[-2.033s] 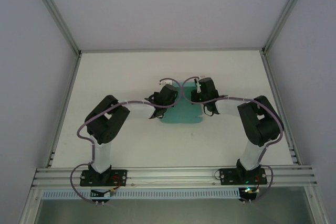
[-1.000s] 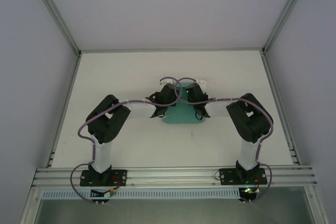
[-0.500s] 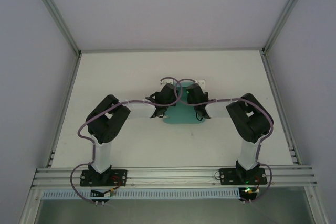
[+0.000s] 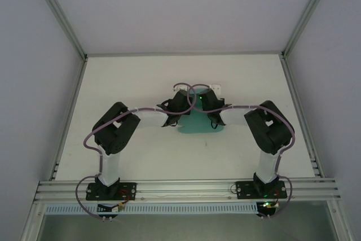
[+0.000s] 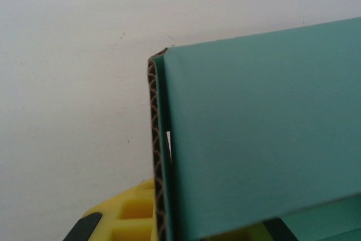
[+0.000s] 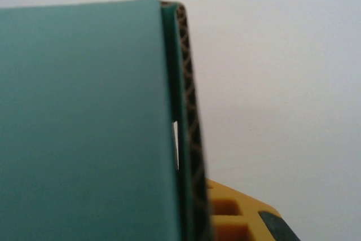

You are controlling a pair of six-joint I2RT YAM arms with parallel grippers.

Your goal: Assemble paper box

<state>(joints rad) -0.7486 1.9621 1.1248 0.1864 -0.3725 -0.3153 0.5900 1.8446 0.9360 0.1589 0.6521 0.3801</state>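
Tabletop — white, walled in grey — carries teal paper box.

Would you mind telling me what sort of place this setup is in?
Most likely a robotics lab test cell: a bare white table, boxed in by plain panel walls, with an aluminium rail running along its near edge.

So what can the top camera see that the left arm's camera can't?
From the top: the left arm, the right arm and the whole white table. From the left wrist, up close: the wavy brown edge of the green box, with a yellow claw finger beside it. Both: the green box and the white table.
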